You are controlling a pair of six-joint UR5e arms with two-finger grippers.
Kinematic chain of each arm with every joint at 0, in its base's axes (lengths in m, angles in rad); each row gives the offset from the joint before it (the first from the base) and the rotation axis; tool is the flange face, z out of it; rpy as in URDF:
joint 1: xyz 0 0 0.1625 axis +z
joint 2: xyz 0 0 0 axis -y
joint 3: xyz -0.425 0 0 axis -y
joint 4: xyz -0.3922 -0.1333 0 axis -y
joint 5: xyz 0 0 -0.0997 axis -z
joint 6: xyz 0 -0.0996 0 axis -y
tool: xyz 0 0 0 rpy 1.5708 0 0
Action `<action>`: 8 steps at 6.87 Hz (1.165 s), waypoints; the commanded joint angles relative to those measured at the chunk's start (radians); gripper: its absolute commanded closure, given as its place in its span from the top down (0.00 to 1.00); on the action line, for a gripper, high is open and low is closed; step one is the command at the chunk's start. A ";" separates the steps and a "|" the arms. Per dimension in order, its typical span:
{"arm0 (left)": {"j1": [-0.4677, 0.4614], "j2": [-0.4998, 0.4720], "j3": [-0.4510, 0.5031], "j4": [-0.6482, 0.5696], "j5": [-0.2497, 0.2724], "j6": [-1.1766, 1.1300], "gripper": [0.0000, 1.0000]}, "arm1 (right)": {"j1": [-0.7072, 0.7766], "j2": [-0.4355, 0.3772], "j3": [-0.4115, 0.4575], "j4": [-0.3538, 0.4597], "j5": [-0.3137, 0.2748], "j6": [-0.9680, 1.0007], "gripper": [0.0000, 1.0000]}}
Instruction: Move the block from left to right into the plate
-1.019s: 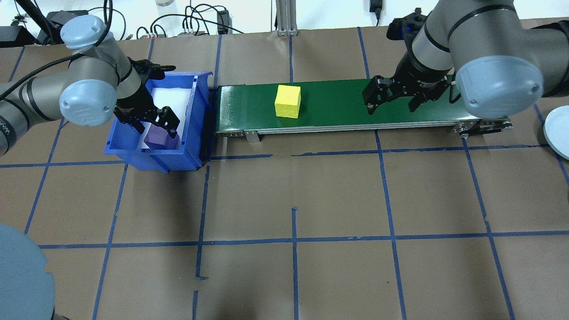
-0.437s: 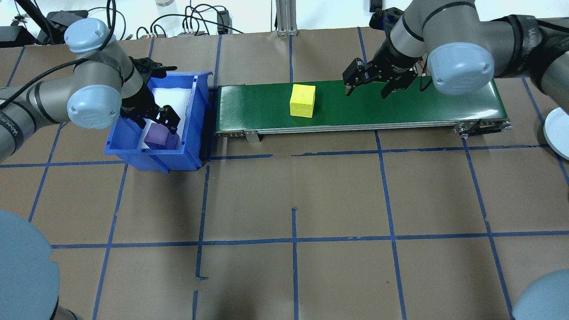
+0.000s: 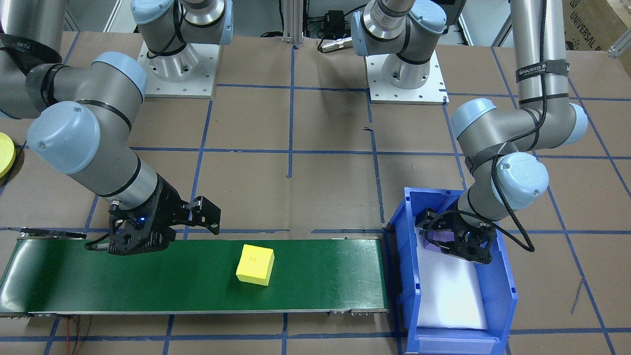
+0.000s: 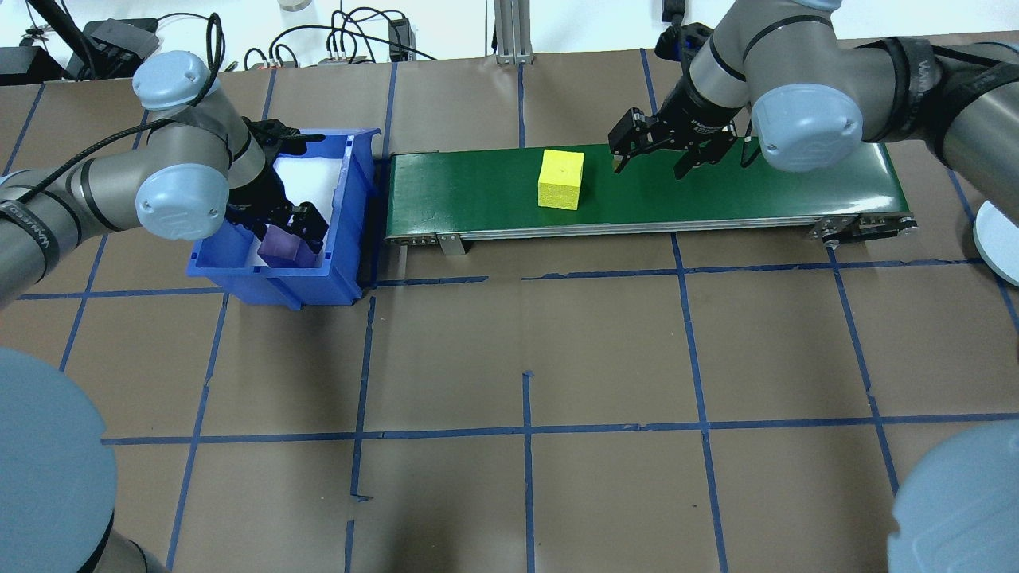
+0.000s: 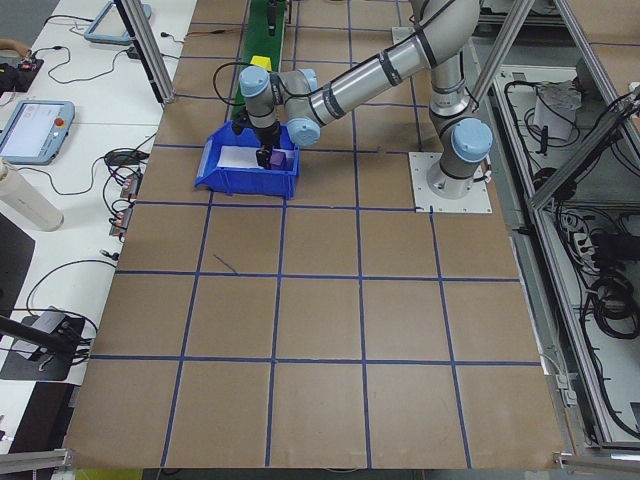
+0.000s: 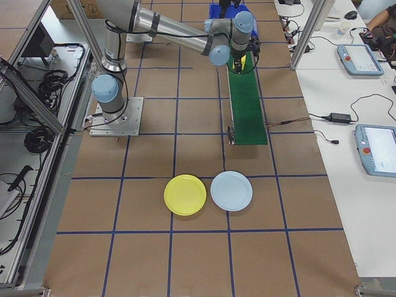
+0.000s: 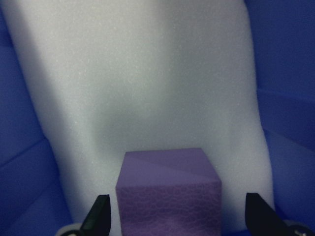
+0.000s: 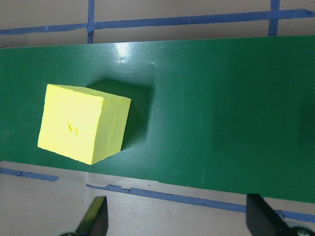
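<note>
A yellow block (image 4: 561,179) (image 8: 81,123) lies on the green conveyor belt (image 4: 716,195), left of its middle. My right gripper (image 4: 651,165) hangs open over the belt's far edge, just right of that block and apart from it. A purple block (image 4: 283,247) (image 7: 167,191) sits on white foam in the blue bin (image 4: 271,282). My left gripper (image 4: 279,223) is down in the bin, open, with one finger on each side of the purple block. The yellow plate (image 6: 184,195) (image 3: 4,153) lies on the table beyond the belt's right end.
A pale blue plate (image 6: 231,190) (image 4: 999,239) lies next to the yellow one. The bin stands against the belt's left end. Cables and boxes line the table's far edge. Brown paper with blue tape lines covers the table.
The yellow block has travelled rightward along the belt. My right gripper has swung left and toward the belt's far edge, closer to the block. My left gripper has sunk around the purple block.
</note>
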 commanded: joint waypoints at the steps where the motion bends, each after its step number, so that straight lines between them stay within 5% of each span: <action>1: 0.000 -0.016 -0.003 0.004 0.001 0.013 0.73 | 0.000 0.011 -0.004 -0.017 0.002 0.013 1.00; 2: 0.000 -0.016 0.002 0.004 0.003 0.040 0.47 | 0.000 0.011 -0.001 -0.038 0.002 0.025 1.00; 3: 0.000 -0.016 0.014 0.000 0.003 0.040 0.39 | 0.000 0.007 0.006 -0.043 0.002 0.027 1.00; 8: -0.036 0.078 0.205 -0.077 -0.011 -0.216 0.44 | 0.000 0.027 0.009 -0.083 0.028 0.039 1.00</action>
